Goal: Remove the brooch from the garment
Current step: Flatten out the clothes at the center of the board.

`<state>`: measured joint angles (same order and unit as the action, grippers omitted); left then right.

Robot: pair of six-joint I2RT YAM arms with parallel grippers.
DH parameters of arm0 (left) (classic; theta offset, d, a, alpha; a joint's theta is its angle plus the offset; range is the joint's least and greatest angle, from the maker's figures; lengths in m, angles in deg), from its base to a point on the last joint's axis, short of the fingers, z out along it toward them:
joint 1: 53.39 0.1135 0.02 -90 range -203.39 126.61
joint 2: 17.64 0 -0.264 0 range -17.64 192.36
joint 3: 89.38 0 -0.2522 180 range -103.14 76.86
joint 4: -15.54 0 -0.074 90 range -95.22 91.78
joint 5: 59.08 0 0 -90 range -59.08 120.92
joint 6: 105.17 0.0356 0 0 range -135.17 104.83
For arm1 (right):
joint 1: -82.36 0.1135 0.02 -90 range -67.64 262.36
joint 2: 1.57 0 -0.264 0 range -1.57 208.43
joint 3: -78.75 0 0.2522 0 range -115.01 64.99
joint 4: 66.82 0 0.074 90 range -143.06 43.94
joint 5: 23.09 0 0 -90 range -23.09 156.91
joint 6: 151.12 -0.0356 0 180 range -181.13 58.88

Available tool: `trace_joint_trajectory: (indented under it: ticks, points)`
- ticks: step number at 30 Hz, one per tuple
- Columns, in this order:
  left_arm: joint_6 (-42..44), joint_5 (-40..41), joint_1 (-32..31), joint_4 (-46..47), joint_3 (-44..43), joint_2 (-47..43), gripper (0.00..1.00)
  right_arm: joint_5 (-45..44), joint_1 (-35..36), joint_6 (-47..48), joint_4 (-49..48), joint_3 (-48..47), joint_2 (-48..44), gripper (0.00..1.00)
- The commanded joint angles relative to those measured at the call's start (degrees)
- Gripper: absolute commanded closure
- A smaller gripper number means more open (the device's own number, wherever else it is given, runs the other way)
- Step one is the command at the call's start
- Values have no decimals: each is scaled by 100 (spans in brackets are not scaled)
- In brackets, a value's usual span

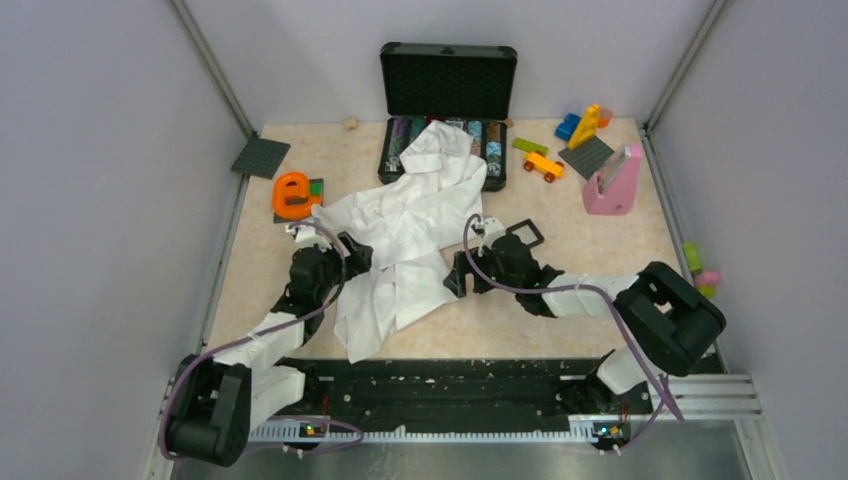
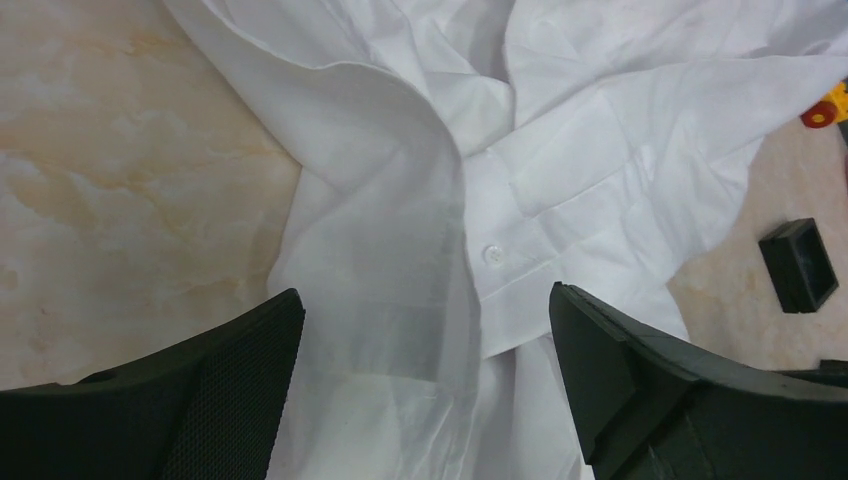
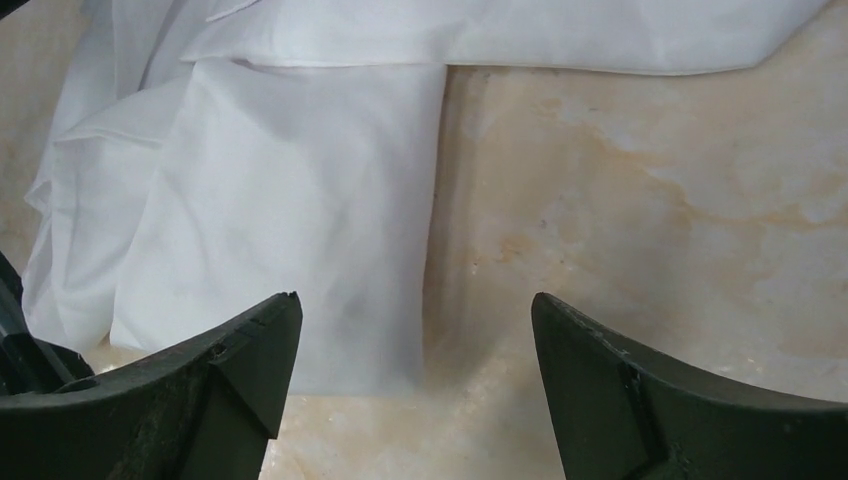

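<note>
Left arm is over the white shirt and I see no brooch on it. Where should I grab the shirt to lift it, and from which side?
Pinch the raised fold beside the button on the white shirt. It stands proud of the flatter cloth around it, so the fingers can close on it. Come in at a low slant from the left: the open left gripper straddles that ridge.

Whole bench (image 1: 640, 240) overlooked from above and behind, white shirt (image 1: 420, 215) framed close by both wrist views, shared across all three.
</note>
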<state>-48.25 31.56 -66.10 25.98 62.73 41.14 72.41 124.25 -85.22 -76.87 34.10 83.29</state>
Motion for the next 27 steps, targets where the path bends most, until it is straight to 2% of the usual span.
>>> trace_joint_trajectory:
  ticks: [1,4,7,9,10,15,19,21,22,24,25,26,27]
  points:
    - [-36,454,-2,79,-449,535,3,-107,348,242,75,-523,428,14]
    - [-56,608,5,-697,-1008,889,2,58,463,280,131,-694,643,33]
    - [36,781,12,-1099,-1399,1081,2,134,470,334,181,-747,624,67]
    - [38,858,21,-1059,-1503,1176,2,100,470,367,209,-718,512,97]
    - [39,885,29,-1001,-1544,1235,2,93,474,402,229,-693,408,100]
    - [-10,1177,156,-1366,-2002,1740,5,-583,470,349,-112,-143,-349,100]
    - [-229,1258,387,-1664,-2224,2061,16,-1624,477,242,17,138,-947,100]
    - [-392,1063,574,-1623,-2198,2181,29,-2211,470,135,97,275,-1195,100]
    - [-435,916,671,-1573,-2180,2231,41,-2490,466,69,168,334,-1294,100]
    - [-476,781,821,-1564,-2143,2246,72,-3063,434,-93,371,391,-1449,100]
    - [-478,852,864,-1586,-2101,2151,92,-3297,403,-201,526,420,-1495,100]
    - [-497,983,895,-1624,-2032,2016,100,-3519,355,-323,663,421,-1530,100]
    - [-501,1151,913,-1648,-1921,1833,100,-3734,289,-491,856,406,-1550,100]
